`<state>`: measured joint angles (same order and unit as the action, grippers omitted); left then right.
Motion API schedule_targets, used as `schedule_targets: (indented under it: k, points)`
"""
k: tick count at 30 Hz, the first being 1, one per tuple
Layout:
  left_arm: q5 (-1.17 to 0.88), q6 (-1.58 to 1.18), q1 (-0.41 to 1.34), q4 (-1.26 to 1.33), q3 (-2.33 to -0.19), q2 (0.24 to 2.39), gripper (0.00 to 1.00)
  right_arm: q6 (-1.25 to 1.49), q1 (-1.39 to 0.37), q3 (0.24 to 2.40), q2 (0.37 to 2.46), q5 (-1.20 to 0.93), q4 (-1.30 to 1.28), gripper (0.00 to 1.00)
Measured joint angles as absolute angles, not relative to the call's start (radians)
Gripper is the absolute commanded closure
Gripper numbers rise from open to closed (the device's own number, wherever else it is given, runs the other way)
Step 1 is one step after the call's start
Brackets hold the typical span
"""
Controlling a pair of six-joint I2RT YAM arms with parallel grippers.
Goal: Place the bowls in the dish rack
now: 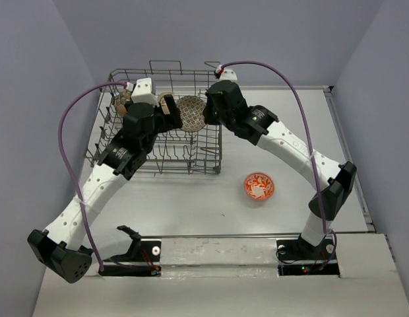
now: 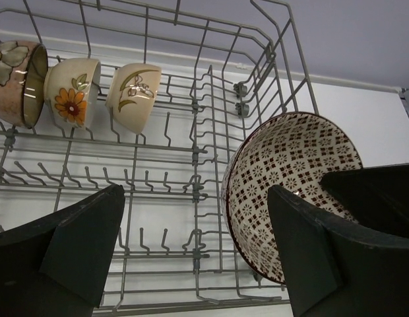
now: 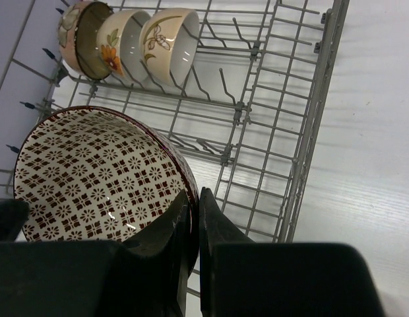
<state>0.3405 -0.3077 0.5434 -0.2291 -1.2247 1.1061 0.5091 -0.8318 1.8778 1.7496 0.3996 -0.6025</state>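
right end effector [image 3: 194, 198] — tight on bowl [image 3: 92, 172]

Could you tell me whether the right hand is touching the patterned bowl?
Touching. The right wrist view shows the right hand pinching the patterned bowl by its rim.

The desk [image 1: 191, 211] is a flat white surface with a faint grain, and it reaches back to the foot of the back wall [image 1: 211, 33]. A narrow raised lip [image 1: 336, 119] runs along its right edge. At the near side lies a paler, scuffed board [image 1: 218, 254]. The back wall, left wall [image 1: 26, 119] and right wall [image 1: 389, 99] are plain, matte and pale lavender-grey, closing the desk in on three sides. The light is soft and even, leaving only weak shadows on the white top.
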Motion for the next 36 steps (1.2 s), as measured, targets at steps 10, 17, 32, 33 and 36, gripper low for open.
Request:
schedule_targets:
  k: [10,17,32,33,36]
  points:
    - [0.341,-0.324,0.543,-0.229,-1.203,1.155,0.22,0.507,-0.851,1.898,1.75,0.409,-0.6,0.99]
    - [0.339,-0.328,0.543,-0.229,-1.203,1.16,0.42,0.504,-0.865,1.898,1.75,0.409,-0.599,0.99]
    - [0.322,-0.339,0.544,-0.229,-1.203,1.172,0.96,0.497,-0.876,1.903,1.77,0.408,-0.598,0.99]
    - [0.323,-0.339,0.544,-0.23,-1.203,1.174,1.0,0.496,-0.877,1.903,1.772,0.409,-0.598,0.99]
    - [0.323,-0.341,0.543,-0.233,-1.203,1.177,1.0,0.491,-0.878,1.905,1.776,0.412,-0.596,0.99]
